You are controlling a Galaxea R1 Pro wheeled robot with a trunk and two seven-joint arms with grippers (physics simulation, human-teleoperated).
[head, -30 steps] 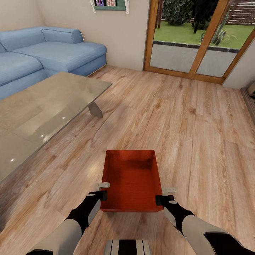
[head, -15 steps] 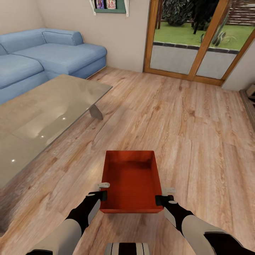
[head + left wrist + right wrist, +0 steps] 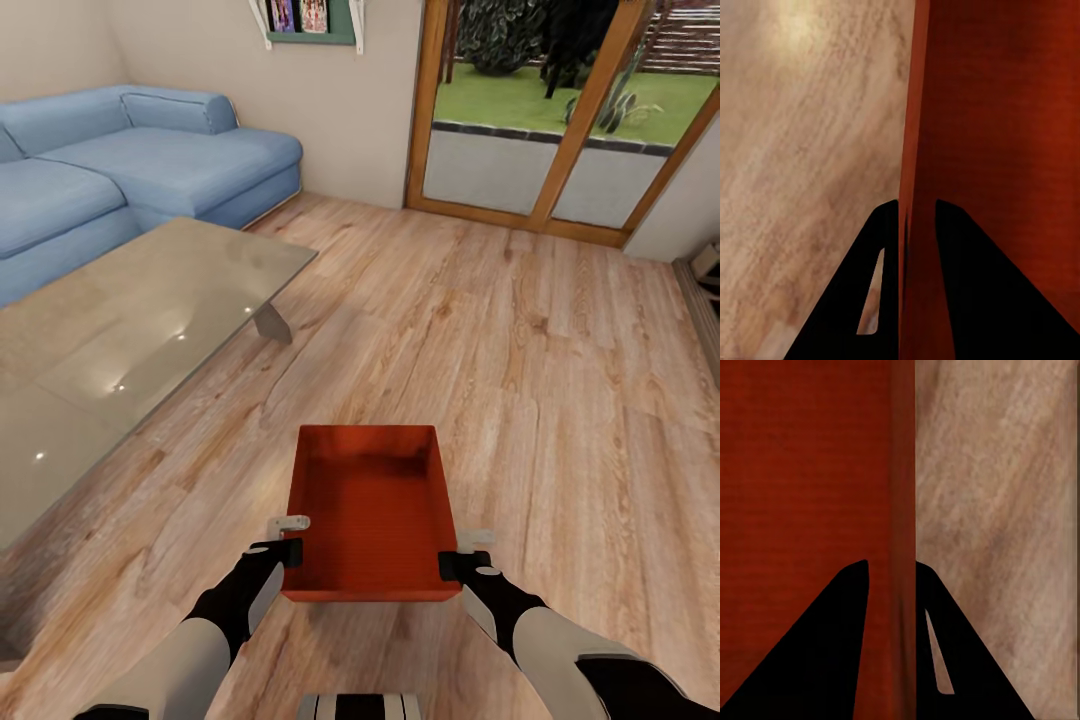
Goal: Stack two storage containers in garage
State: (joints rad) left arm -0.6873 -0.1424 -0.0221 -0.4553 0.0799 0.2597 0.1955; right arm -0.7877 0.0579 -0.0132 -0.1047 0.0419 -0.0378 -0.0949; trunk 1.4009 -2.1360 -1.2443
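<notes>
Orange-red storage container (image 3: 368, 510) hangs above the wood-plank floor (image 3: 560, 420) just ahead of the trunk, long axis running away. Left gripper (image 3: 291, 536) pinches its left wall, right gripper (image 3: 465, 551) its right wall. Glass table (image 3: 120, 340) lies far left, blue sofa (image 3: 150, 160) beyond, glass doors (image 3: 560, 120) farthest.

The head camera looked down and forward over both arms; each wrist camera sat close along its claw, sharing the red bin (image 3: 368, 510).
</notes>
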